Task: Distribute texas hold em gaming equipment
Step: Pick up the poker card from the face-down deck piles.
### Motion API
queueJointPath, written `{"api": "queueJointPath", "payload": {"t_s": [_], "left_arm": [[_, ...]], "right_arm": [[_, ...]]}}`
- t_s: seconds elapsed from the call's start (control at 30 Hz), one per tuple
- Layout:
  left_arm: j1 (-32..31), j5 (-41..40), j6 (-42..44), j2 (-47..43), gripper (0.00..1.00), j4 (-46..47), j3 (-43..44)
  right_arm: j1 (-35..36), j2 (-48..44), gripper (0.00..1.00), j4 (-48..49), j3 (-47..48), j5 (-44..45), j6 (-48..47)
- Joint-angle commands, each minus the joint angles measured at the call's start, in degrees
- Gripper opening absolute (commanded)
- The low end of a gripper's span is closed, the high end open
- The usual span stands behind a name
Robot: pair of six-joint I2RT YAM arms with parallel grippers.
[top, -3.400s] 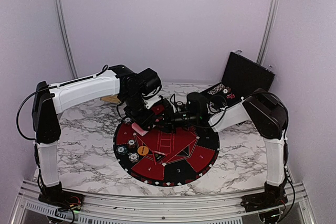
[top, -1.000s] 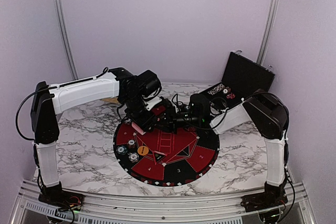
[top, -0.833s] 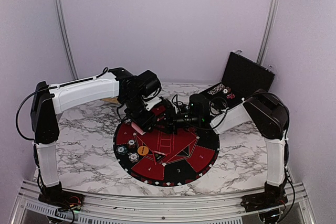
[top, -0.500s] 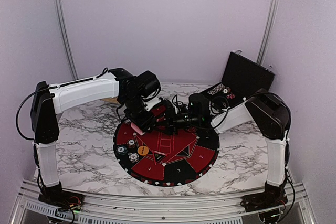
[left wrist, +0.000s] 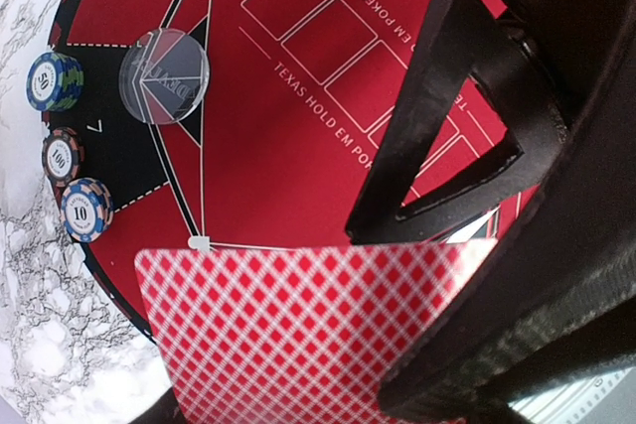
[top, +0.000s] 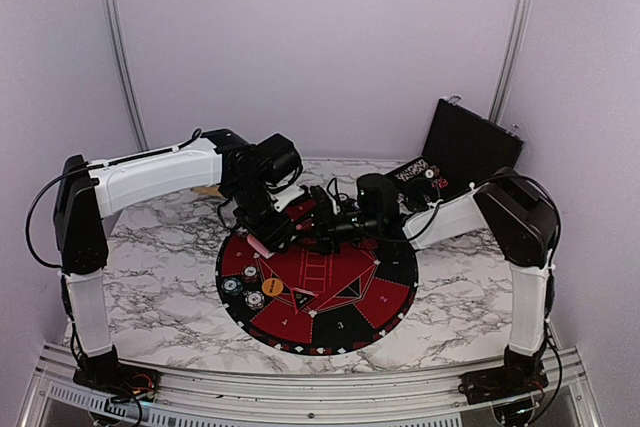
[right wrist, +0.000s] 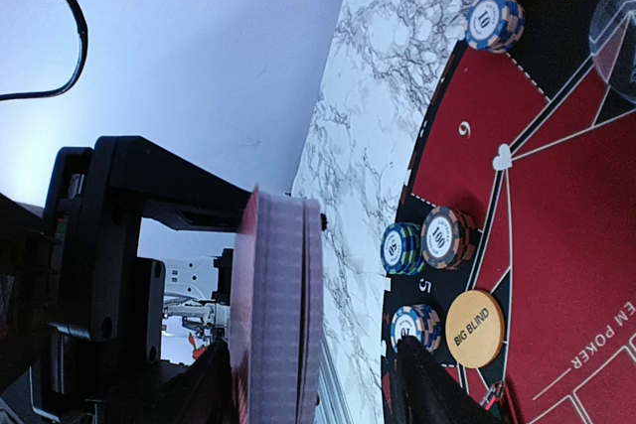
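Note:
My left gripper (top: 266, 234) is shut on a deck of red-diamond-backed playing cards (left wrist: 298, 330) above the mat's far left rim. In the right wrist view that deck (right wrist: 279, 310) is seen edge-on. My right gripper (right wrist: 318, 394) is open around it, one finger close to the deck's back and the other well clear. From above, the right gripper (top: 320, 226) meets the left one. Chip stacks (right wrist: 425, 241) and an orange "BIG BLIND" disc (right wrist: 474, 328) lie on the mat's left side. A clear disc (left wrist: 164, 74) lies further along with more chip stacks (left wrist: 70, 146).
The round red-and-black mat (top: 345, 282) lies in the middle of the marble table (top: 160, 277). An open black case (top: 470, 144) holding more chips stands at the back right. A tan object (top: 209, 189) lies behind the left arm.
My right gripper's jaws have opened around the deck, and it has shifted slightly toward the back, the left one slightly to the left. The left gripper still holds the cards.

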Motion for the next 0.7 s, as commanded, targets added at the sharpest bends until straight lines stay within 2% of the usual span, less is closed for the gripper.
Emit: {"api": "queueJointPath", "payload": {"t_s": [0.0, 0.37, 0.67], "left_arm": [[0.40, 0.73, 0.56, -3.35, 0.36, 1.08, -0.52], [0.49, 2.93, 0.56, -3.57, 0.36, 1.72, -0.80], [0.79, 2.84, 0.56, -4.62, 0.36, 2.19, -1.32]], "right_arm": [[0.50, -2.43, 0.56, 1.20, 1.57, 0.79, -0.74], [0.95, -1.44, 0.63, 1.39, 3.06, 0.88, -0.77], [1.07, 0.17, 0.57, -1.74, 3.90, 1.90, -1.98]]}}
